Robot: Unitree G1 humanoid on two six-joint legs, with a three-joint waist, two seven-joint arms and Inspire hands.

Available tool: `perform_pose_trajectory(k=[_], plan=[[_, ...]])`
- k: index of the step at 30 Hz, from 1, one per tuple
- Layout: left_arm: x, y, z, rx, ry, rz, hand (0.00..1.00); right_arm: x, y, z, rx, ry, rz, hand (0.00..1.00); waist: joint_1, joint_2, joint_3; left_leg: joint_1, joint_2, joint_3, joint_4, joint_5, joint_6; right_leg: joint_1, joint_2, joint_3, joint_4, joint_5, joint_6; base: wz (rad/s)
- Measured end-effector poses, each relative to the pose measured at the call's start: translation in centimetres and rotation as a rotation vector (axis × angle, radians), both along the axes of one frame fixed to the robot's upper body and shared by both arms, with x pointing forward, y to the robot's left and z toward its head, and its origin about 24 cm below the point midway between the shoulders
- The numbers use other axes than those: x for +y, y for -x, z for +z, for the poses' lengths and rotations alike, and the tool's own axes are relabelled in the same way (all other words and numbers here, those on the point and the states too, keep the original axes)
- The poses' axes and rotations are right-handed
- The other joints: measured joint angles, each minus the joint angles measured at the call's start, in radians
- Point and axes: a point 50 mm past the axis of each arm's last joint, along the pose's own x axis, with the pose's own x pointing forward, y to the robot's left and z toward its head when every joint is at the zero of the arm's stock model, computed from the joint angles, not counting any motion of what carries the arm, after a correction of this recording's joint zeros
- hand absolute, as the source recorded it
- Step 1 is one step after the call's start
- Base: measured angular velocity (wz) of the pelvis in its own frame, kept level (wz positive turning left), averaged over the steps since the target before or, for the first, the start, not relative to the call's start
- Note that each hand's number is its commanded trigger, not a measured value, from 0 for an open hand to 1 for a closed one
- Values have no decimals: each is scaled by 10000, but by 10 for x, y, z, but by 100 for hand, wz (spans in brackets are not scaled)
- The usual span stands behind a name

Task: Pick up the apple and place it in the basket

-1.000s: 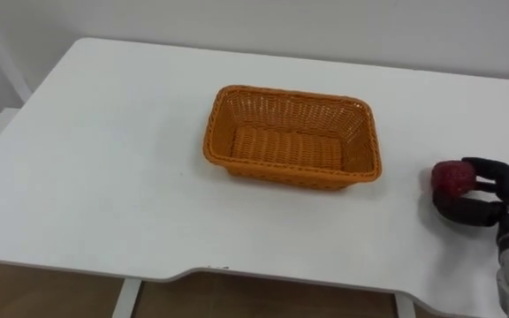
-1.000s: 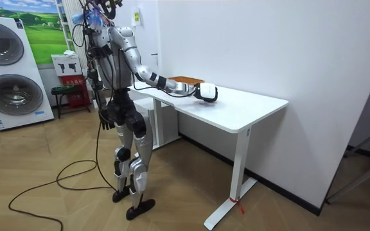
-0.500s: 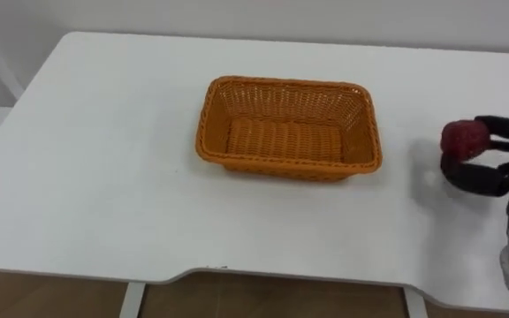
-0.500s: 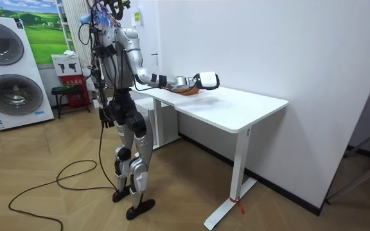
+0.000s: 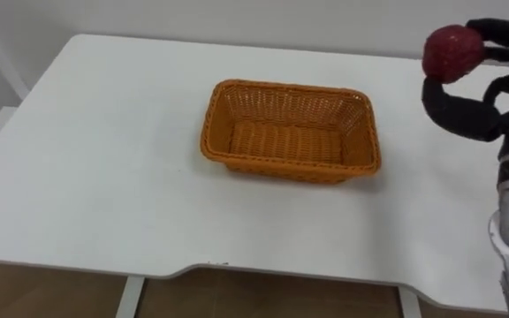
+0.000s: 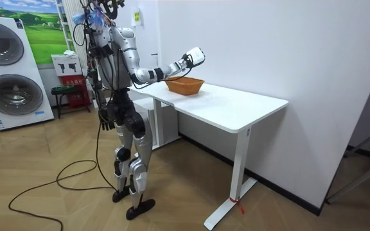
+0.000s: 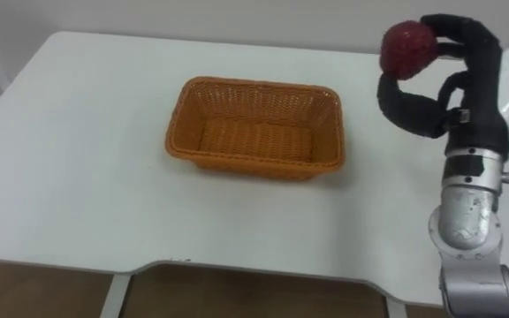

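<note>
Lifted well above the worktop [image 5: 104, 177] since a second before, the right robot hand [image 7: 467, 79] pinched the apple [image 7: 407, 49], which risked slipping short of the basket [image 7: 254, 128] to its left.

The dark red, round apple [image 5: 452, 53] is pinched between the curled black fingers and thumb of the right robot hand [image 5: 477, 119], held in the air above the white desk [image 5: 104, 177] at the far right. The orange woven rectangular basket [image 5: 283, 167] stands upright, open side up, mid-desk, left of the apple.
</note>
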Motion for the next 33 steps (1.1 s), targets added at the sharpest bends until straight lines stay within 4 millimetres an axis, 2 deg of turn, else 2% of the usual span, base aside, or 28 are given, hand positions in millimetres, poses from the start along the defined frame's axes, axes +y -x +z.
perform_pose_trajectory(k=[5, 9, 11, 12, 18, 20, 24, 26, 28, 33], plan=[[-5, -18, -2, -244, 144, -657, 0, 34, -2, -5, 708, 824, 1880, 100, 121, 152, 32, -164, 5, -7, 56, 11, -7, -159, 0, -8, 22, 23, -14, 0], [-8, -26, -2, -351, 261, -916, 0, 48, -2, -12, 1259, 1111, 2796, 100, 343, 152, 32, -122, 6, -5, 43, 16, -9, -174, 2, -18, -20, 23, -13, 0], [-9, -28, -2, -367, 361, -948, 0, 54, -1, -15, 1464, 1131, 3175, 70, 358, 139, 32, -114, 5, -6, 39, 16, -9, -175, -1, -32, -35, 23, -13, 0], [-9, -28, -2, -362, 390, -949, 0, 58, -1, -17, 1627, 1158, 3417, 2, 360, 132, 31, -113, 4, -6, 34, 16, -9, -173, -6, -54, -37, 23, -13, 0], [-9, -35, -1, -625, 383, -955, 0, 78, 2, -29, 2302, 1431, 4219, 0, 531, 5, 40, -79, 9, 3, -51, 16, -9, -150, -2, -55, -83, 23, -13, 0], [-9, -38, -1, -684, 371, -937, 0, 84, 3, -31, 2345, 1264, 4417, 0, 571, -78, -3, -104, -1, 0, -49, 16, -9, -116, -6, -61, -181, 25, -10, 0], [-11, -38, -2, -647, 409, -1118, 0, 87, 3, -32, 2429, 1253, 4607, 0, 557, -136, -25, -112, -1, 5, -41, 16, -9, -106, -9, -70, -183, 27, -7, 0], [-12, -38, -2, -637, 444, -1143, 0, 88, 3, -32, 2489, 1265, 4690, 0, 572, -146, -3, -109, 0, 18, -31, 16, -9, -99, -9, -75, -179, 29, -5, 0], [-14, -37, -2, -582, 472, -1252, 0, 88, 4, -34, 2563, 1245, 4703, 0, 562, -114, 72, -109, 3, 11, -14, 16, -9, -88, -7, -82, -177, 39, -4, 0], [-16, -35, -3, -503, 523, -1239, 0, 87, 4, -37, 2693, 1099, 4670, 0, 533, -58, 128, -139, 4, -3, -31, 13, -8, -92, -3, -88, -165, 61, 6, 0]])
